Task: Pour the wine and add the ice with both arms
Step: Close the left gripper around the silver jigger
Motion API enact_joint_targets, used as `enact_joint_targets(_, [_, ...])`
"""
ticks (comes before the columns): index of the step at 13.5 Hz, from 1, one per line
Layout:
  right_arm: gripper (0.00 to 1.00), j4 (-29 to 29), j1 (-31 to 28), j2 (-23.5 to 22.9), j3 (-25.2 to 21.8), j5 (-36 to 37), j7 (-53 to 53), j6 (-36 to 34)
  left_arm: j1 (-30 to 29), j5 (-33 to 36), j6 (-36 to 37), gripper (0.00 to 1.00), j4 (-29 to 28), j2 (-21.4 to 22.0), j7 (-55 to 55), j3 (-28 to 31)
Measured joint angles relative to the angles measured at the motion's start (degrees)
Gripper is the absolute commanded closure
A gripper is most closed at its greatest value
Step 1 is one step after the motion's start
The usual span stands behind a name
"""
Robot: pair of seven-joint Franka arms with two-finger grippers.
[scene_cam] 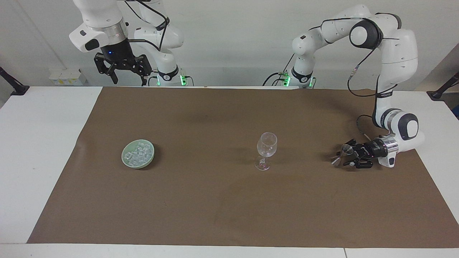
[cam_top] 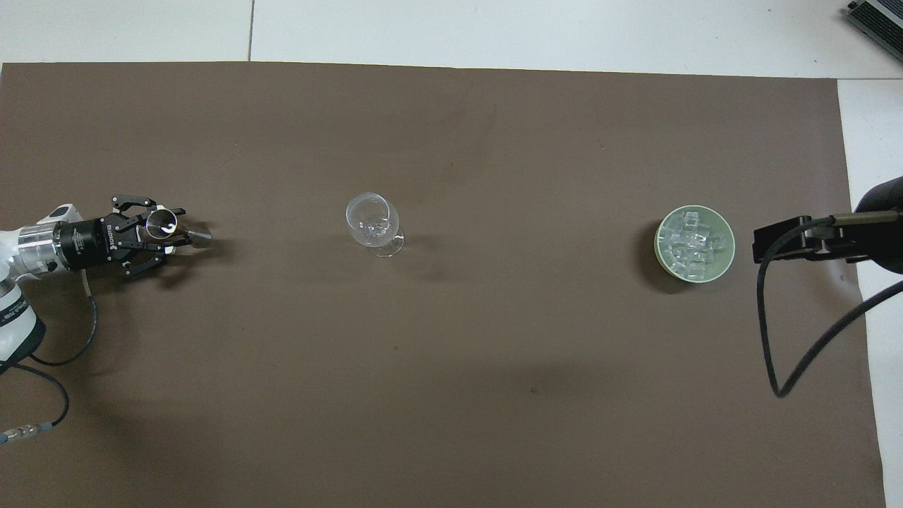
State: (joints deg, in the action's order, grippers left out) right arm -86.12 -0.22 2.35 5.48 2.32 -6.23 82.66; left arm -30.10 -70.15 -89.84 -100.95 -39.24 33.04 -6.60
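Observation:
A small metal jigger (scene_cam: 342,153) stands on the brown mat at the left arm's end of the table; it also shows in the overhead view (cam_top: 169,227). My left gripper (scene_cam: 345,154) lies low and level, closing on the jigger's upper cup (cam_top: 166,224). A clear stemmed wine glass (scene_cam: 266,145) stands upright mid-table, apart from both grippers. The ice (scene_cam: 138,153) is a heap of clear cubes in a pale green bowl (scene_cam: 144,165) toward the right arm's end. My right gripper (scene_cam: 129,77) hangs open and empty, high over the table's edge by its base, and waits.
The brown mat (scene_cam: 215,200) covers most of the white table (scene_cam: 32,161). In the overhead view the glass (cam_top: 367,220) and the bowl (cam_top: 659,247) of ice (cam_top: 695,243) stand in one row with the jigger. A black cable (cam_top: 776,353) hangs beside the bowl.

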Motion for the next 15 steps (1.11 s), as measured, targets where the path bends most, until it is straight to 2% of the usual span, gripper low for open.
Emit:
enact_joint_targets(5, [0.0, 0.0, 0.0, 0.0, 0.0, 0.0, 0.0, 0.0, -0.2, 0.0, 0.4, 0.54, -0.3, 0.0, 0.1, 0.1])
enact_joint_targets(15, [0.0, 0.0, 0.0, 0.0, 0.0, 0.0, 0.0, 0.0, -0.2, 0.0, 0.6, 0.71, -0.3, 0.0, 0.1, 0.2])
